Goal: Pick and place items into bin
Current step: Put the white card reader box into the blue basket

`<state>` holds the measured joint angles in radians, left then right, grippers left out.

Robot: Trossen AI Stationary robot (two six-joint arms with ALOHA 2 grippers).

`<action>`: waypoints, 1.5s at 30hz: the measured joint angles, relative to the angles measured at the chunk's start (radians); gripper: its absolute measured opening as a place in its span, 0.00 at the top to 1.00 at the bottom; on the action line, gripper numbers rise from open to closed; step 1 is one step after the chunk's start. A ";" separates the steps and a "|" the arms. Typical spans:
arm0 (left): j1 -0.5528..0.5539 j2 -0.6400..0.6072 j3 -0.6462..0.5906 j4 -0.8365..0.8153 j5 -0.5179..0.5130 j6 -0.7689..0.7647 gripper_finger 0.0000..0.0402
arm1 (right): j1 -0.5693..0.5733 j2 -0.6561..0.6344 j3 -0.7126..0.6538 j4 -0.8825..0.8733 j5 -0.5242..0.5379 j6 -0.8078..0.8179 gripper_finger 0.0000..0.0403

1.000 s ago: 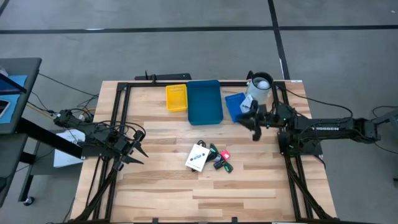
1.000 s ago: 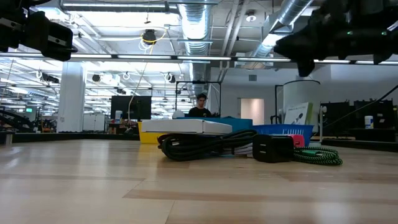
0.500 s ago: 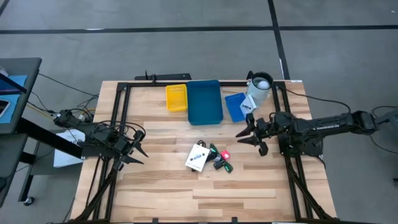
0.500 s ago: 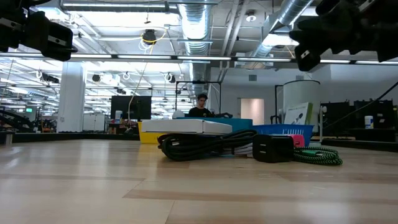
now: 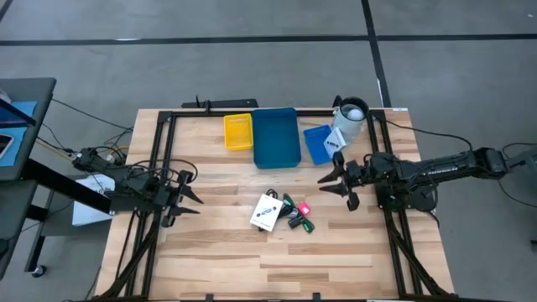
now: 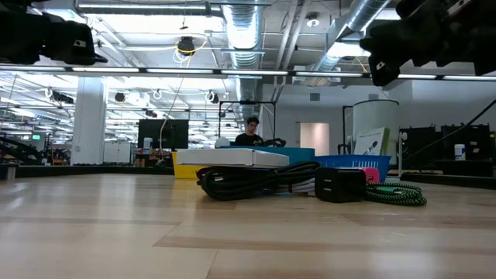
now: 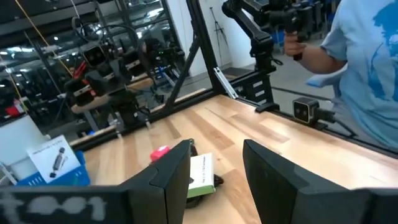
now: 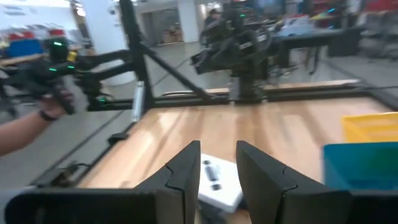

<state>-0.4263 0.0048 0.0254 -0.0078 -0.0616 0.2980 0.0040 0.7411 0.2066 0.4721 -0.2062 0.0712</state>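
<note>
A white card package [image 5: 266, 211] lies flat at the middle of the table, with a black cable, a black charger block, a green cord and a pink block beside it. A second white package [image 5: 336, 140] leans in the small blue bin [image 5: 315, 146]. My left gripper [image 5: 191, 195] hovers open above the table's left side, pointing level toward the items. My right gripper [image 5: 334, 191] hovers open at the right, also pointing at them. In the right wrist view the package [image 8: 217, 180] shows between the open fingers, farther off. In the left wrist view the package [image 7: 200, 172] shows likewise.
A yellow bin [image 5: 238, 132] and a large blue bin [image 5: 276, 137] stand at the far middle, with a white cup [image 5: 351, 117] at the far right. Black frame rails [image 5: 159, 168] run along both sides. A person holding controllers [image 7: 348, 68] stands at the table's near side.
My right gripper has swung from beside the small blue bin toward the table's near edge, stopping level with the items, then stayed still. My left gripper has stayed in place but swung to point more straight to the right. The items have not moved.
</note>
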 joint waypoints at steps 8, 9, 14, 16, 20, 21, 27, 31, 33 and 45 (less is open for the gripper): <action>0.000 0.000 -0.002 0.079 0.039 -0.266 0.65 | 0.001 0.000 0.000 0.000 0.058 -0.066 0.75; 0.000 0.000 -0.002 0.106 0.045 -0.307 0.65 | 0.003 0.000 0.000 0.000 0.058 -0.081 0.75; 0.000 0.000 -0.002 0.269 0.020 -0.427 0.65 | 0.038 0.000 0.000 0.000 0.056 -0.168 0.75; 0.000 0.000 -0.002 0.329 -0.005 -0.366 0.65 | 0.054 0.000 0.000 0.000 0.072 -0.202 0.75; 0.000 0.000 -0.001 0.398 -0.056 -0.296 0.65 | 0.073 0.000 0.000 -0.007 0.115 -0.233 0.75; 0.000 0.000 -0.001 0.412 -0.061 -0.294 0.65 | 0.074 0.000 0.000 -0.013 0.124 -0.237 0.75; 0.000 0.000 -0.001 0.534 -0.125 -0.281 0.65 | 0.072 0.000 0.000 -0.023 0.133 -0.231 0.75; 0.000 0.000 0.001 0.609 -0.219 -0.282 0.65 | 0.072 0.000 0.000 -0.023 0.133 -0.194 0.75; 0.000 0.000 0.001 0.595 -0.254 -0.287 0.65 | 0.072 0.000 0.000 -0.023 0.133 -0.185 0.75; 0.001 0.187 0.001 0.379 -0.416 -0.466 0.65 | 0.072 0.000 0.000 -0.024 0.193 -0.148 0.75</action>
<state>-0.4257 0.1916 0.0261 0.3714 -0.4778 -0.1683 0.0765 0.7412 0.2066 0.4484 -0.0134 -0.0765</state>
